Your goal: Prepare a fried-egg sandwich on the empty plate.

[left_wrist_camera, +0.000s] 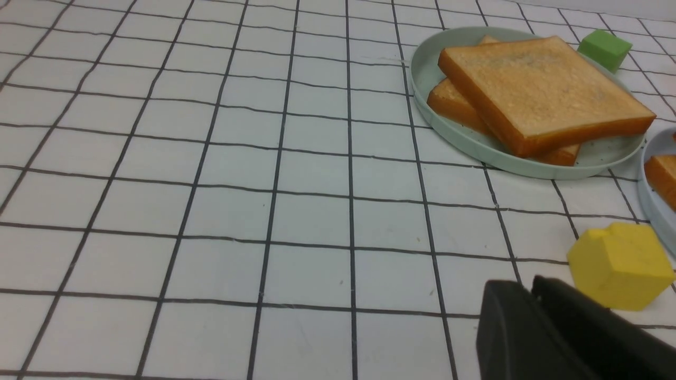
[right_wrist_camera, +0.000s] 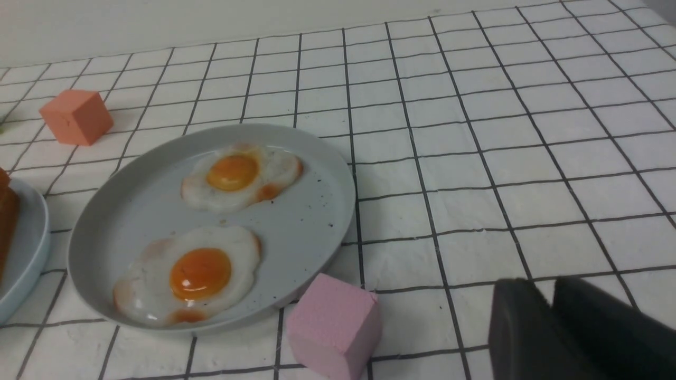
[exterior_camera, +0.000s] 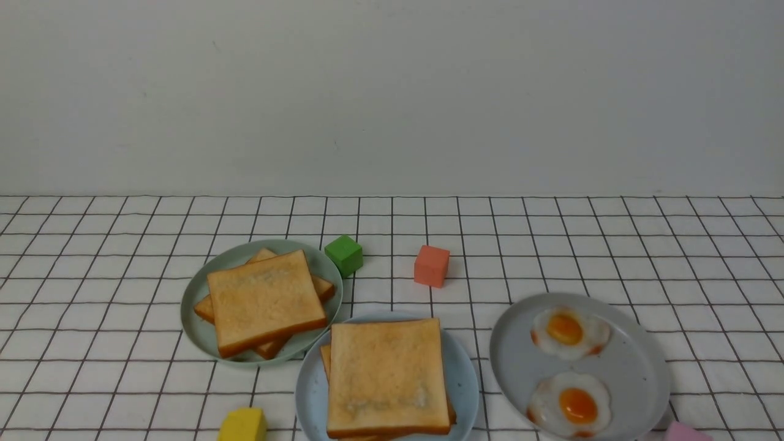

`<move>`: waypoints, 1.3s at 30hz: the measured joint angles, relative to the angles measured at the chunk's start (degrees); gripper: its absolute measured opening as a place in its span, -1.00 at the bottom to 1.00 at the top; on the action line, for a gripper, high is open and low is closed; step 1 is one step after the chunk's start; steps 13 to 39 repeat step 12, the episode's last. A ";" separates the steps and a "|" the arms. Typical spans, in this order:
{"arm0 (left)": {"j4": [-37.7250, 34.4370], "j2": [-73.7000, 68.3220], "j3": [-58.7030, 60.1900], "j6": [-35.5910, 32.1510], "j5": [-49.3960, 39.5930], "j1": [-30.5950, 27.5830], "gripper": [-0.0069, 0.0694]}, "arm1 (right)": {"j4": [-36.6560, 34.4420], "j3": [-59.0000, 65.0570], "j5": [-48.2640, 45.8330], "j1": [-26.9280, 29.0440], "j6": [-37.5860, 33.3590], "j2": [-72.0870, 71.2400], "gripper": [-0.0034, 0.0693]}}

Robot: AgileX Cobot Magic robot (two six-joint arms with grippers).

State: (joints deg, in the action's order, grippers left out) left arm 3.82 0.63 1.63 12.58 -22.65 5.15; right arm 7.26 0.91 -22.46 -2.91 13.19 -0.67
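The light blue plate (exterior_camera: pixel 462 373) at the front centre holds a stack of two golden toast slices (exterior_camera: pixel 386 376). No egg shows between them. The stack's edge also shows in the left wrist view (left_wrist_camera: pixel 663 174). Neither gripper appears in the front view. My left gripper (left_wrist_camera: pixel 528 287) is shut and empty, low over the cloth beside a yellow block (left_wrist_camera: pixel 620 264). My right gripper (right_wrist_camera: pixel 546 287) is part open and empty, to the right of a pink block (right_wrist_camera: pixel 332 324).
A pale green plate (exterior_camera: pixel 202 331) on the left holds two more toast slices (exterior_camera: pixel 263 300). A grey plate (exterior_camera: pixel 637 367) on the right holds two fried eggs (exterior_camera: pixel 566 331) (exterior_camera: pixel 569 404). A green block (exterior_camera: pixel 343 254) and an orange block (exterior_camera: pixel 432 265) stand behind the plates.
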 joint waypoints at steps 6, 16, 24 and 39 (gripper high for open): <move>0.00 0.00 0.00 0.00 0.00 0.00 -0.64 | 0.00 0.00 0.00 0.00 0.00 0.00 -0.57; 0.00 0.00 0.00 0.00 0.00 0.00 -0.64 | 0.00 0.00 0.00 0.00 0.00 0.00 -0.56; 0.00 0.00 0.00 0.00 0.00 0.00 -0.64 | 0.00 0.00 0.00 0.00 0.00 0.00 -0.56; 0.00 0.00 0.00 0.00 0.00 0.00 -0.64 | 0.00 0.00 0.00 0.00 0.00 0.00 -0.56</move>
